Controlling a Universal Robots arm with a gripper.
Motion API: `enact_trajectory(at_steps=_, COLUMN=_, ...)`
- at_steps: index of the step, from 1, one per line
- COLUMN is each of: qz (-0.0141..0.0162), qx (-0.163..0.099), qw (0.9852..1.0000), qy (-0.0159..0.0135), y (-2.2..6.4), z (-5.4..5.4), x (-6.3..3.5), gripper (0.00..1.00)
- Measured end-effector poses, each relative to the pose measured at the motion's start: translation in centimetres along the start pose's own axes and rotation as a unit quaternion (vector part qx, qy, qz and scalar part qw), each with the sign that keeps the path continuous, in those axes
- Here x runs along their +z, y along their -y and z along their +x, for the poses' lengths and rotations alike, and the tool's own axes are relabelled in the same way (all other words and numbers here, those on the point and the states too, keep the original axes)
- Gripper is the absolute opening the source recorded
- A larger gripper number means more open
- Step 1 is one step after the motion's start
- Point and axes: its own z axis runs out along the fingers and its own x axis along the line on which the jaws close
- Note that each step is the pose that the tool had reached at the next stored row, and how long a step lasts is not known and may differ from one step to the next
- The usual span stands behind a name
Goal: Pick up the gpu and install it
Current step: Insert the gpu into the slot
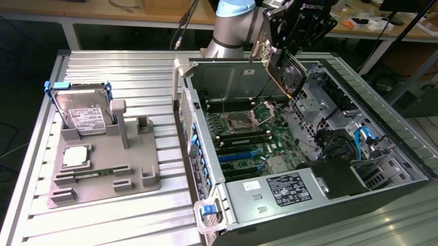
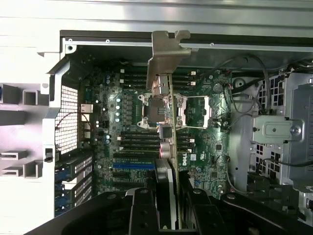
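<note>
My gripper [image 1: 284, 47] hangs over the open computer case [image 1: 205, 128], shut on the gpu [image 1: 282, 72]. The card hangs tilted, its green board and gold edge high above the motherboard [image 1: 255, 132] near the processor socket. In the wrist view the gpu [image 2: 168, 127] is edge-on, a thin strip with its silver end bracket [image 2: 165, 54] at the far end, clamped between my black fingers [image 2: 142, 210]. Beneath it lie the motherboard [image 2: 132, 122] and a blue expansion slot [image 2: 131, 166]. The same blue slot [image 1: 239, 154] sits closer to the case's back.
A grey fixture plate [image 1: 143, 179] at the exterior view's left holds a hard drive [image 1: 81, 114], a processor [image 1: 74, 156] and a memory stick [image 1: 96, 173]. Inside the case are a power supply [image 1: 282, 188], drive cages with blue cables [image 1: 362, 139], and a metal bracket [image 2: 276, 129].
</note>
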Motion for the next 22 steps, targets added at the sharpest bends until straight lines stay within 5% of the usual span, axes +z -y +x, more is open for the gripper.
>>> enact_trajectory(at_steps=8, qz=0.0006, qx=-0.033, qw=0.9994, qy=-0.0013, y=0.00, z=-0.03, x=0.00, gripper=0.30)
enact_trajectory(at_steps=16, qz=0.0007, qx=-0.093, qw=0.9957, qy=-0.0037, y=0.00, z=-0.03, x=0.01, gripper=0.30)
enact_trajectory(at_steps=18, qz=0.0007, qx=-0.119, qw=0.9929, qy=-0.0047, y=0.00, z=-0.03, x=0.01, gripper=0.30)
enact_trajectory(at_steps=22, qz=0.0007, qx=-0.180, qw=0.9837, qy=-0.0072, y=0.00, z=-0.03, x=0.02, gripper=0.30)
